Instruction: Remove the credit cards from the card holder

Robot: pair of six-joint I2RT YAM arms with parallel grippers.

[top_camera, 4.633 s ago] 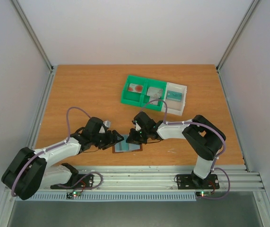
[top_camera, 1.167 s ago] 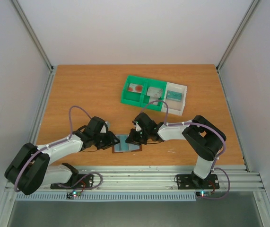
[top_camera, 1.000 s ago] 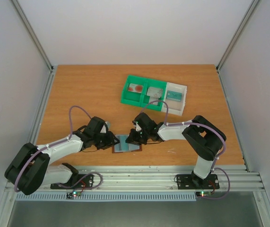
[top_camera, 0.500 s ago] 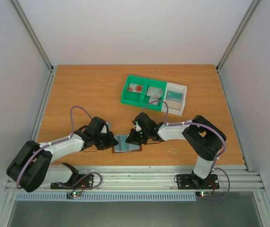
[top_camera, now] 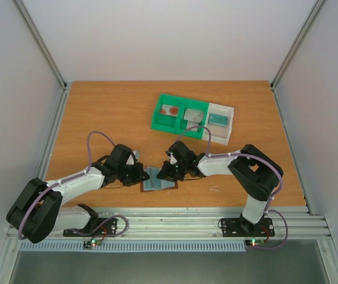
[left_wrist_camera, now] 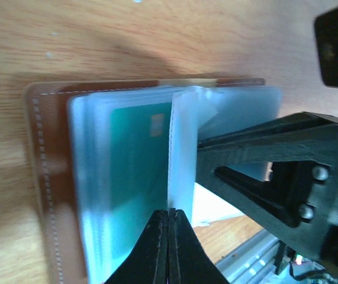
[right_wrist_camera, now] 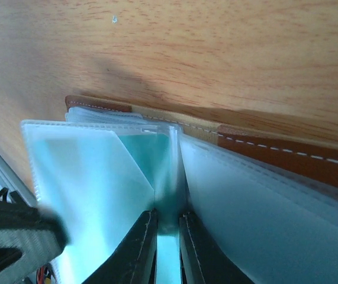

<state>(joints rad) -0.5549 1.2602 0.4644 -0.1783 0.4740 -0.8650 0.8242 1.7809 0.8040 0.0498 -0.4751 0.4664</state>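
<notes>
The card holder (top_camera: 164, 184) lies open near the table's front edge, brown cover (left_wrist_camera: 50, 177) down and clear pockets up. My left gripper (top_camera: 145, 175) is at its left side, shut on the edge of a clear sleeve (left_wrist_camera: 184, 148) that stands upright (left_wrist_camera: 169, 210). A teal credit card (left_wrist_camera: 134, 160) shows inside the pocket beside it. My right gripper (top_camera: 161, 176) is at the holder's right side, its jaws nearly shut (right_wrist_camera: 167, 220) on another sleeve with teal showing between them. The brown stitched cover (right_wrist_camera: 287, 151) runs behind those sleeves.
A green-and-white compartment tray (top_camera: 155, 120) stands behind the holder, right of centre. It holds a red-marked card (top_camera: 170, 110), a grey card (top_camera: 195, 113) and a teal card (top_camera: 219, 119). The table's metal front rail (top_camera: 174, 222) is just below the holder.
My left gripper has closed on the clear sleeve's edge. The right gripper and the holder have stayed put.
</notes>
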